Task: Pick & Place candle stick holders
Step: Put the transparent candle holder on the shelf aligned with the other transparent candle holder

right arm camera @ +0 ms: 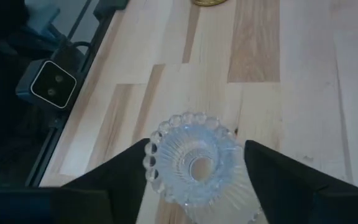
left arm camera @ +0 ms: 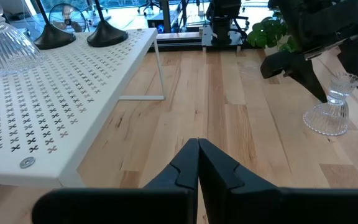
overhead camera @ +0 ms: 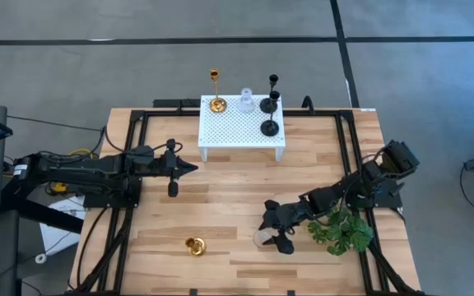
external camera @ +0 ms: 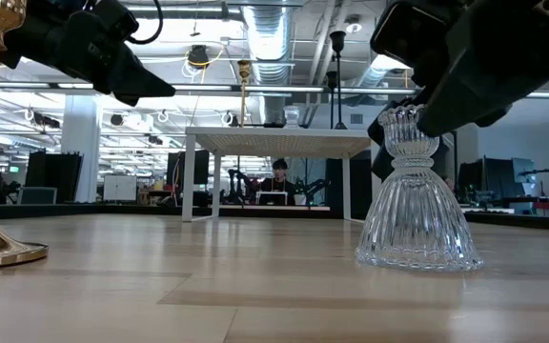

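Wooden table (overhead camera: 220, 205), light planks. On it: white platform with little holes (overhead camera: 243, 130) at twelve o'clock, gold candle holder (overhead camera: 195, 245) at seven o'clock, clear glass candle holder (external camera: 416, 205) standing at five o'clock, green leafy plant (overhead camera: 342, 230) at four o'clock.

Open-plan lab or office: exposed ceiling ducts (external camera: 274, 24), monitors (external camera: 120, 187), person seated at desk (external camera: 278, 173) beyond table.
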You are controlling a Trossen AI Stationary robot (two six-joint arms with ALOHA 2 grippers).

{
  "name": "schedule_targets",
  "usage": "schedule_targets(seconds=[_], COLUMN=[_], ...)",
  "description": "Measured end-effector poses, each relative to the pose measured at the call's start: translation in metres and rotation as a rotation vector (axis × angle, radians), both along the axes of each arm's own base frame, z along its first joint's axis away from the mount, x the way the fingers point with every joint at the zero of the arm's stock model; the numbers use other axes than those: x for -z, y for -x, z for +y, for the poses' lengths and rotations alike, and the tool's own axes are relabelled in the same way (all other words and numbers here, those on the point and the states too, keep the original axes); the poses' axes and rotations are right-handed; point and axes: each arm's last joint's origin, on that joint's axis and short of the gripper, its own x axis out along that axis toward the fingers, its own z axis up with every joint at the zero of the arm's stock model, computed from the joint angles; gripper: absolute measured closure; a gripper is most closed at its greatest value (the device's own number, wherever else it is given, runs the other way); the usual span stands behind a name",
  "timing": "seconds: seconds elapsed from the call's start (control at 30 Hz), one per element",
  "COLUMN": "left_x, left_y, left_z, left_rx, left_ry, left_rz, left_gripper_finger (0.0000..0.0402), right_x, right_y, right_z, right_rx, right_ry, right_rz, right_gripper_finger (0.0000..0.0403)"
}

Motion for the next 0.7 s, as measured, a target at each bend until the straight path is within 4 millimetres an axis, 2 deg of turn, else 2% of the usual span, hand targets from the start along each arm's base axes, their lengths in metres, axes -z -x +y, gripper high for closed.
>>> schedule_targets(seconds=[0.3, 0.47, 0.7], left_x=[0.0, 0.0, 0.0], left_y=[0.0, 0.0, 0.0], left_z=[0.0, 0.0, 0.0], left_rx=[0.0, 0.0, 0.0], left_ry=[0.0, 0.0, 0.0], left_rz=[0.0, 0.0, 0.0], left_gripper_finger=[0.0394, 0.0394, 0.0394], right_x=[-0.001, -0.009, -0.041], right_y=[-0.003, -0.002, -0.006], right_z=[-0.006, -0.013, -0.029], right_rx=[0.047, 0.063, 0.121], right_ry=[-0.049, -0.071, -0.037], right_rz=[0.02, 0.018, 0.018], right_gripper_finger=[0.0281, 0.0281, 0.0281])
